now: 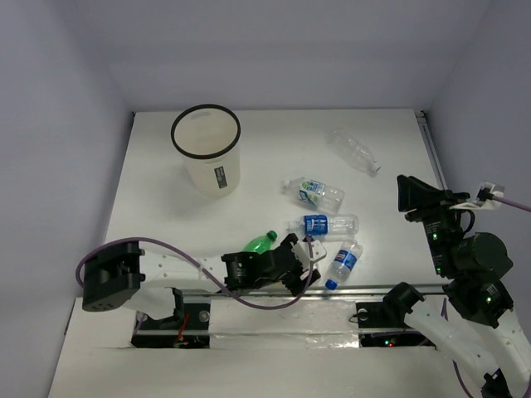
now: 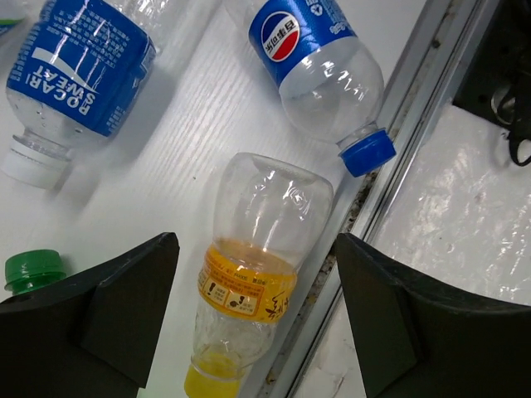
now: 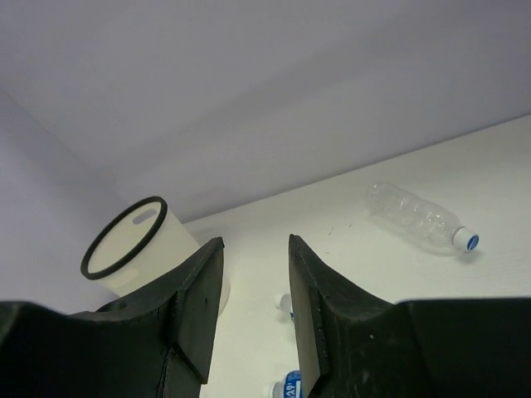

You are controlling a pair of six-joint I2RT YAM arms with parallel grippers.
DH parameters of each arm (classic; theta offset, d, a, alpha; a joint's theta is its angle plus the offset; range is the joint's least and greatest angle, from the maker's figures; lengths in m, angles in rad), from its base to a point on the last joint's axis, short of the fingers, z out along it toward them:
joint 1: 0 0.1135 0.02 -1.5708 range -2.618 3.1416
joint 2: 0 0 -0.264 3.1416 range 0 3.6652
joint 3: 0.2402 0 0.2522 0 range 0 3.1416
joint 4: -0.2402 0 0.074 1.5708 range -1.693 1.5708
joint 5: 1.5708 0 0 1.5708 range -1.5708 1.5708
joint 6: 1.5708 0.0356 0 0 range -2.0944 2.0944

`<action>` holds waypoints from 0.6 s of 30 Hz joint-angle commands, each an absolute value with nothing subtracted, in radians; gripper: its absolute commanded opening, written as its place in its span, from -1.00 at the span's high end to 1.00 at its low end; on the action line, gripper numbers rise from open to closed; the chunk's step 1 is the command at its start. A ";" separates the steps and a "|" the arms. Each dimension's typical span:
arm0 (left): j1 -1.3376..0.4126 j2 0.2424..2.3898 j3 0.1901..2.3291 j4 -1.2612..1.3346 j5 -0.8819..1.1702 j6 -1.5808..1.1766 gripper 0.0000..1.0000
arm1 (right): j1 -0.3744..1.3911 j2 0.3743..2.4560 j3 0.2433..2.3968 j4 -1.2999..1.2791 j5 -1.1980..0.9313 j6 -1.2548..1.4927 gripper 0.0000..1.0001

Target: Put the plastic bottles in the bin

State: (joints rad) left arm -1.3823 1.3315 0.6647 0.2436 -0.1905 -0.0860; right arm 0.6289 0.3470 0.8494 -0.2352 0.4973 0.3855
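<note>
Bin [image 1: 207,149]: I see it standing upright at the far left of the table [image 1: 158,224], well apart from every bottle.

Green bottle [image 1: 259,242]: it lies on its side just left of the left gripper [image 1: 300,259]. In the left wrist view only its cap shows, beside the left finger.

Left gripper: the fingers are spread wide, one on each side of the orange-labelled bottle [image 2: 249,282]. Table surface shows between each finger and the bottle, so nothing is pinched. That bottle lies flat with its yellow cap end toward the wrist camera, alongside the metal rail [image 2: 398,141].

Blue-labelled bottle [image 1: 323,224]: on its side ahead of the left gripper, white cap pointing left.

Green-white labelled bottle [image 1: 314,192]: on its side farther back, mid-table.

Pepsi bottle [image 1: 344,261]: it lies tilted, blue cap down against the rail, just right of the left gripper.

Clear bottle [image 1: 355,151]: on its side toward the far right, apart from the others.

Right gripper [image 1: 412,193]: raised above the right edge, the fingers parted by a narrow gap and gripping nothing.
</note>
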 commanded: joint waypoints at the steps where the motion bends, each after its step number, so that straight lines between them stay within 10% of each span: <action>1: -1.388 1.365 0.718 0.294 -0.187 -0.046 -0.48 | 0.630 0.345 0.839 -0.233 0.483 0.388 0.14; 11: -1.388 1.540 0.747 0.324 -0.189 -0.025 -0.45 | 0.630 0.364 0.819 -0.226 0.465 0.402 0.14; 18: -1.388 1.537 0.739 0.331 -0.212 -0.028 0.06 | 0.630 0.385 0.792 -0.213 0.445 0.420 0.11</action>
